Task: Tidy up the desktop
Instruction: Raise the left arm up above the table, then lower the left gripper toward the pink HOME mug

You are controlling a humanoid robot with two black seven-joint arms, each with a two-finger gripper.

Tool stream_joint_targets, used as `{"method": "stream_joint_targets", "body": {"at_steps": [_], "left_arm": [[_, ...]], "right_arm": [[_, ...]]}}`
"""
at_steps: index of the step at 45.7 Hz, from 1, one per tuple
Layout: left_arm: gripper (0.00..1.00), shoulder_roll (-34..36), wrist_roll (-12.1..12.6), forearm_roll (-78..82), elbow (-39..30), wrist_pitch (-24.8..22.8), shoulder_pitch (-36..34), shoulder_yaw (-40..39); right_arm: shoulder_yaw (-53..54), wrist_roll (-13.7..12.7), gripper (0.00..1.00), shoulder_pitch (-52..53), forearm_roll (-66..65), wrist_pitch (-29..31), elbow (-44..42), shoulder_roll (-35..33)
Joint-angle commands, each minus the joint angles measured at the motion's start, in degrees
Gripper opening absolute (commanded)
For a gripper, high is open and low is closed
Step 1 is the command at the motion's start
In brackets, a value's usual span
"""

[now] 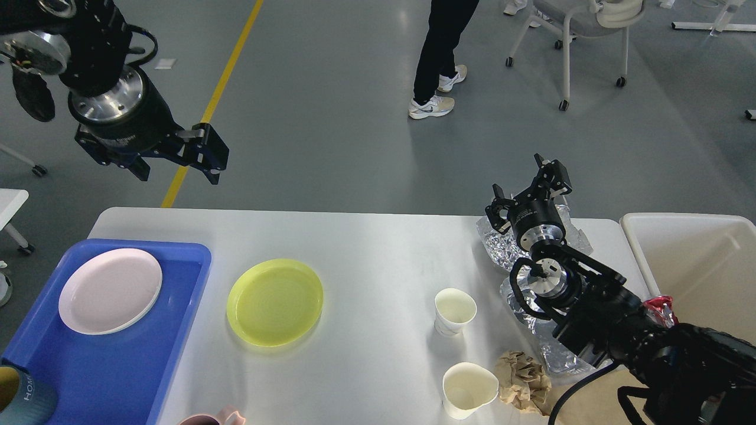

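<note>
The white desktop carries a yellow plate, two paper cups, a crumpled brown paper and crumpled foil. My right gripper hovers over the foil at the far right edge, its fingers spread open and empty. High at the upper left, my left gripper hangs above the floor just beyond the desktop's far left corner. It is open and holds nothing.
A blue tray at the left holds a pink plate and a teal mug. An off-white bin stands beyond the right edge. A pink object peeks in at the front edge. A person and a chair are on the floor behind.
</note>
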Motion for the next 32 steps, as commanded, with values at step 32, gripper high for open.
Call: {"method": "stream_joint_targets", "body": {"at_steps": [32], "left_arm": [[0.93, -7.73, 0.09, -2.5, -11.78, 0.65, 9.5, 8.47]], "right_arm": [[0.0, 0.0, 1.0, 0.0, 0.01, 0.0, -0.01, 0.07]]}}
